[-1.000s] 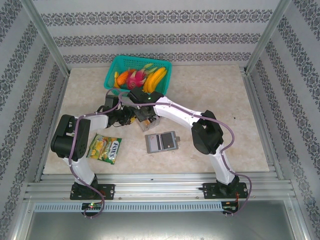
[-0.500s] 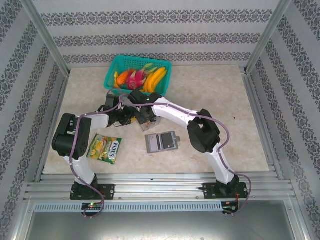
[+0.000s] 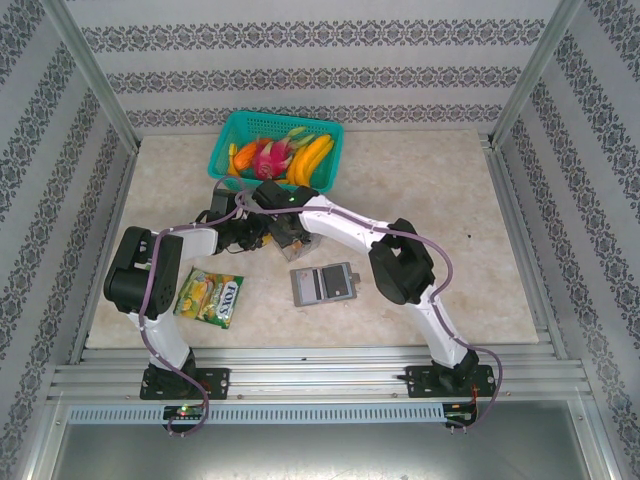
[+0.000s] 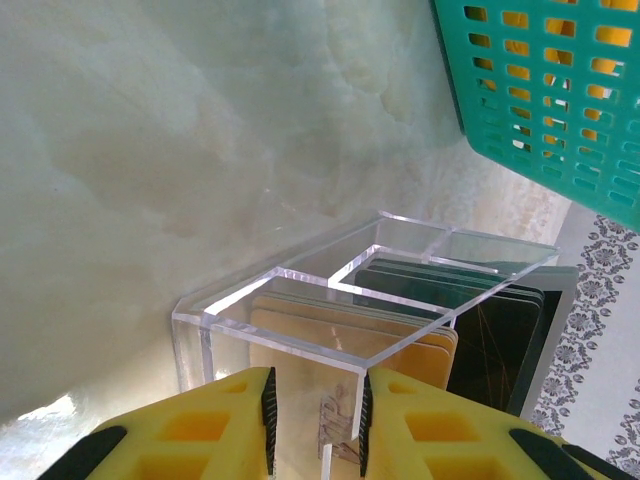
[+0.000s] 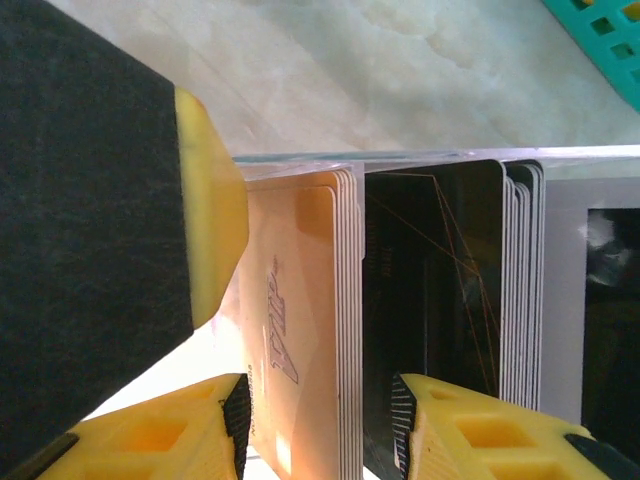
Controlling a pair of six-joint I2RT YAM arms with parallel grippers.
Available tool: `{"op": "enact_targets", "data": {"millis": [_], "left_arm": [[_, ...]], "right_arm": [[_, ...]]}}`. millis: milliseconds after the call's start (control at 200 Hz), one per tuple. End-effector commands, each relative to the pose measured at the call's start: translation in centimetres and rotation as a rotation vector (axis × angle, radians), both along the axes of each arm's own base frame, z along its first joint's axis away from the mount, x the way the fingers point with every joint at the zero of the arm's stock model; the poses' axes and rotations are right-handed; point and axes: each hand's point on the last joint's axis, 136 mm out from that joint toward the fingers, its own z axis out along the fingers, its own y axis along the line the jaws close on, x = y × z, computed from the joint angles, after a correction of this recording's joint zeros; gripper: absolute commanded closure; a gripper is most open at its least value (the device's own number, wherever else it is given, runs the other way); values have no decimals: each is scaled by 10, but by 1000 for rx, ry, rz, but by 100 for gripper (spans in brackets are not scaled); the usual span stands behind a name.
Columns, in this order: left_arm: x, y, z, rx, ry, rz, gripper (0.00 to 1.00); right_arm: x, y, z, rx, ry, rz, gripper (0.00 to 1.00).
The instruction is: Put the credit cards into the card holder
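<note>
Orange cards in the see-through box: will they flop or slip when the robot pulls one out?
The orange cards probably stay stiff: their edges stand straight in the clear box. They look glossy, so one may slip when pinched. They're packed face to face, so a neighbour might ride up too.

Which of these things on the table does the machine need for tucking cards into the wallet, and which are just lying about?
Part of the job:
- cards, tan and dark, standing in a clear box
- grey wallet, flat on the table

Just lying about:
- green basket
- fruit inside it
- snack packet
</note>
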Motion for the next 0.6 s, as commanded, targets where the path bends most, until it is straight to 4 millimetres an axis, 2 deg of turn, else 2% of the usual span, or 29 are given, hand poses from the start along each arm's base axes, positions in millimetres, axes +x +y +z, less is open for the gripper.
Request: {"op": "enact_targets", "data": {"millis": [0,290,470,595], "left_arm": [[-16,9,-28,53,95,15,72],[-18,10,-30,59,100,17,73],[-19,11,-32,60,102,19,74],[-19,10,-32,58,102,17,74]], "right_arm": [[3,-8,-5,-107,-50,10,57],[9,-15,2,-168,-123,-8,63],[11,-16,10,-195,-165,1,64],[8,-14,6,-191,-150,13,64]]}}
